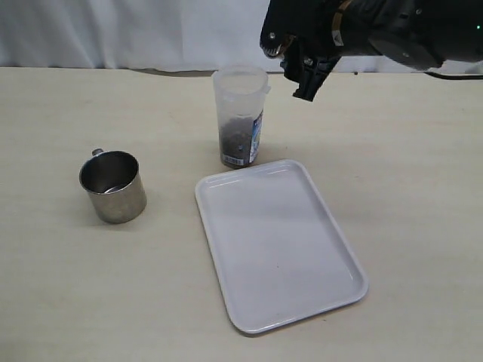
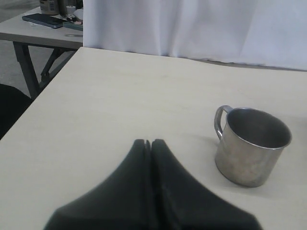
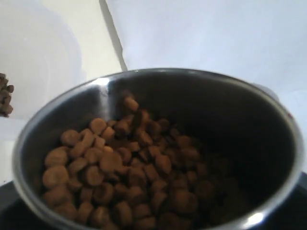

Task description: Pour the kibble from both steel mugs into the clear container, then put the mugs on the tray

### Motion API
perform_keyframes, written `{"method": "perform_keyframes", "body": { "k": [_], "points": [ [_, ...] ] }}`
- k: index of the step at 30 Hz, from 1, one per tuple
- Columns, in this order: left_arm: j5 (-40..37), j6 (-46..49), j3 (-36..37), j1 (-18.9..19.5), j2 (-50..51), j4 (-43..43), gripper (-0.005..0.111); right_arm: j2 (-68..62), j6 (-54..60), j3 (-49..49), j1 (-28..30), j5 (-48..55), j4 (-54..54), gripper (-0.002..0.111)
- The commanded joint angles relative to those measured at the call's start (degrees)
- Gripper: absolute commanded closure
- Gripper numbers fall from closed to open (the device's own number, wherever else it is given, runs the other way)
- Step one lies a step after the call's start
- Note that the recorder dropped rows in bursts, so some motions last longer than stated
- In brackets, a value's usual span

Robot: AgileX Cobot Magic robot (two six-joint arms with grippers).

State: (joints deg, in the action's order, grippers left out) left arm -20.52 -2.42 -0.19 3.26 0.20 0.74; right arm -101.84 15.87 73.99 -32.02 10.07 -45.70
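A steel mug [image 3: 230,110] fills the right wrist view, tilted, with brown kibble [image 3: 120,167] heaped inside. My right gripper [image 1: 306,79] holds it in the air beside the rim of the clear container [image 1: 240,117]; the arm hides this mug in the exterior view. The container stands upright with kibble [image 1: 235,136] in its lower part. The other steel mug [image 1: 113,186] stands empty on the table at the left. My left gripper [image 2: 148,142] is shut on nothing, a short way from that mug [image 2: 252,146]. The white tray [image 1: 324,226] lies empty in front of the container.
A white curtain hangs along the back of the table. In the left wrist view the table's side edge [image 2: 38,98] shows, and beyond it stands a second table with a phone [image 2: 45,19] on it.
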Motion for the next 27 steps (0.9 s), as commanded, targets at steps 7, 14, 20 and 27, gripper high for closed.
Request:
{"method": "perform_keyframes", "body": {
  "k": [7, 14, 20, 27],
  "points": [
    [0.51, 0.04, 0.19, -0.3, -0.2, -0.03, 0.107, -0.01, 0.54, 2.56, -0.12, -0.27, -0.4, 0.103],
    [0.51, 0.04, 0.19, -0.3, -0.2, -0.03, 0.107, -2.28, 0.69, 3.51, -0.8, -0.81, -0.4, 0.103],
    [0.51, 0.04, 0.19, -0.3, -0.2, -0.03, 0.107, -3.89, 1.77, 5.46, -0.8, 0.5, -0.55, 0.103],
    [0.51, 0.04, 0.19, -0.3, -0.2, -0.03, 0.107, -4.38, 4.83, 5.85, -0.8, 0.93, -0.69, 0.103]
  ]
}}
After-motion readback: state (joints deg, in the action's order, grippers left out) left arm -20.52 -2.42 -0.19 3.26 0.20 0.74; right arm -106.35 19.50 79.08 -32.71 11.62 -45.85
